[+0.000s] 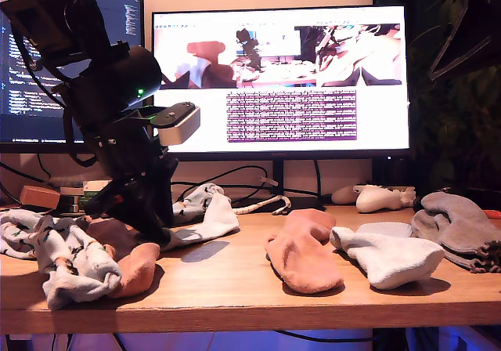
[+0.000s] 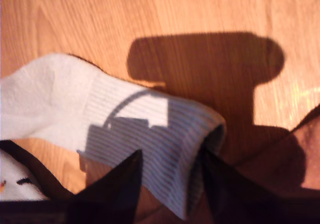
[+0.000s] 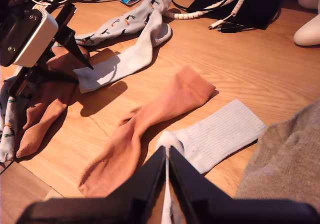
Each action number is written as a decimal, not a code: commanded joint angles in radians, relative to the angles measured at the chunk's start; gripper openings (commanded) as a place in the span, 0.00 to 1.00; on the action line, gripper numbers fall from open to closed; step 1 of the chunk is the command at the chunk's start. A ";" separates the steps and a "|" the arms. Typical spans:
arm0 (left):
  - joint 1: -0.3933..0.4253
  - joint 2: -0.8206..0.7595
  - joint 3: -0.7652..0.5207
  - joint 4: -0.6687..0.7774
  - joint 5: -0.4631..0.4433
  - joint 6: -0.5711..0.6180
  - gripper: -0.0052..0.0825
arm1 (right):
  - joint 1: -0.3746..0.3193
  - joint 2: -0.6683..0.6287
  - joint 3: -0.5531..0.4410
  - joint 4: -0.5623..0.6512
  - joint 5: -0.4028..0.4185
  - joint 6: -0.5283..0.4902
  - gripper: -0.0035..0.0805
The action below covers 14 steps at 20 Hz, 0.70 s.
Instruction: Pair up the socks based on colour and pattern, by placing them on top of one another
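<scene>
My first gripper (image 2: 167,184) is standing low over the ribbed cuff of a white sock (image 2: 110,124), its jaws spread with the cuff lying between the tips and nothing yet held. In the exterior view that sock (image 1: 205,224) is lying just behind the arm, toward the monitor (image 1: 280,77), beside a printed sock (image 1: 192,202). A pink sock (image 3: 42,114) and further printed socks (image 1: 55,253) are lying heaped at the foot of the same arm, on the exterior view's left.

My second gripper (image 3: 167,171) is sitting with its jaws nearly together, clear of the toe end of a second white sock (image 3: 215,136). That sock (image 1: 391,255) is resting on the table (image 1: 235,288) in front of the monitor, touching a second pink sock (image 3: 150,119); a grey sock (image 1: 462,226) is lying just beyond it toward the exterior view's right.

Judgement: the white pair is the step in hand, with one sock lying free on the table and its mate about to be picked up. The next move is calling for the first gripper to come down and close on the cuff alone, clear of the printed sock beside it, then to carry it across and lay it on its match. Both pink socks, the printed ones and the grey are remaining unpaired.
</scene>
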 commanded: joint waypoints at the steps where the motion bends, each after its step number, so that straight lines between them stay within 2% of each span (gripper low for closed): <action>1: -0.003 0.010 -0.005 0.002 0.005 0.008 0.23 | 0.005 0.003 -0.021 0.010 -0.005 0.000 0.03; 3: -0.003 0.023 -0.005 -0.024 0.005 0.007 0.17 | 0.005 0.003 -0.021 0.009 -0.005 0.001 0.03; 5: -0.004 0.034 -0.005 -0.048 0.000 -0.011 0.04 | 0.005 0.003 -0.021 0.009 -0.005 0.002 0.03; 11: -0.053 0.008 0.034 -0.041 -0.066 -0.015 0.04 | 0.005 0.003 -0.021 0.009 -0.005 0.004 0.03; 14: -0.104 -0.031 0.094 -0.031 -0.066 -0.072 0.04 | 0.005 0.003 -0.021 0.009 -0.005 0.005 0.03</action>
